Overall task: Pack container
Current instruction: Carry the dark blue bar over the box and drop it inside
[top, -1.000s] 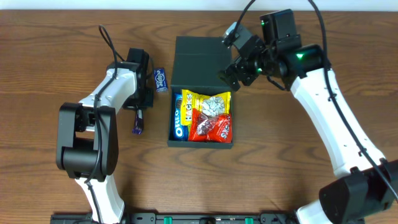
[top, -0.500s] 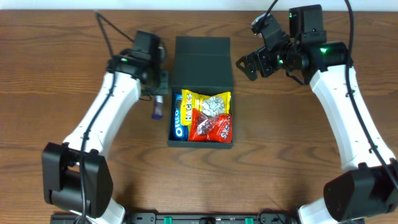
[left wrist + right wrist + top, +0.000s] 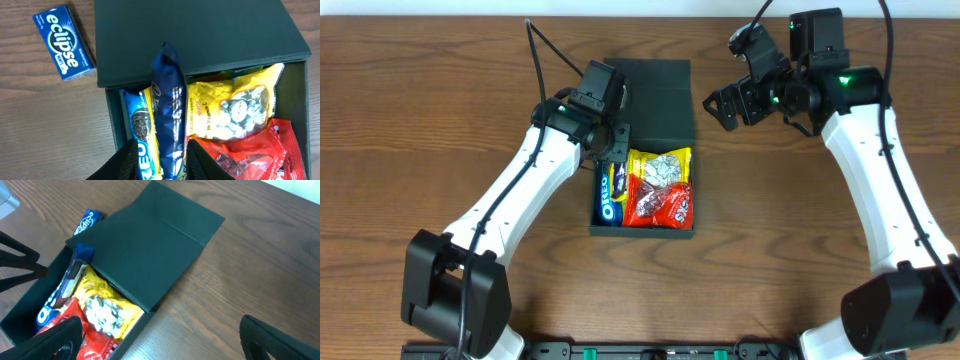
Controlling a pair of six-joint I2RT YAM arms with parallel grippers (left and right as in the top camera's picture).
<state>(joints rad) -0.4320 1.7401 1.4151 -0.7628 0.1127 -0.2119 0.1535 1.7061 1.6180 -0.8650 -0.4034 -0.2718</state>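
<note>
The container [image 3: 645, 95] is set near the middle of the wooden surface [image 3: 410, 90], somewhat toward its far edge. Its flap lid is thrown back flat behind the open compartment. Three packets are seen inside: an Oreo packet [image 3: 608, 200] along the left wall, a yellow packet [image 3: 660, 165] next to the lid, and a red packet [image 3: 660, 205] in front of the yellow one. A dark blue packet [image 3: 167, 110] is positioned lengthwise over the compartment, between the Oreo packet and the yellow one, its far end reaching across the lid's edge. The left claw [image 3: 161, 152] is placed astride this packet's near end. One finger appears to touch it, while a sliver of the Oreo packet shows between it and the other finger, so whether it is grasped cannot be told. A blue Eclipse box [image 3: 64, 42] is laid on the surface just beside the lid's left edge. The right claw [image 3: 725, 105] is held to the right of the lid, apart from it, spread wide and empty.
</note>
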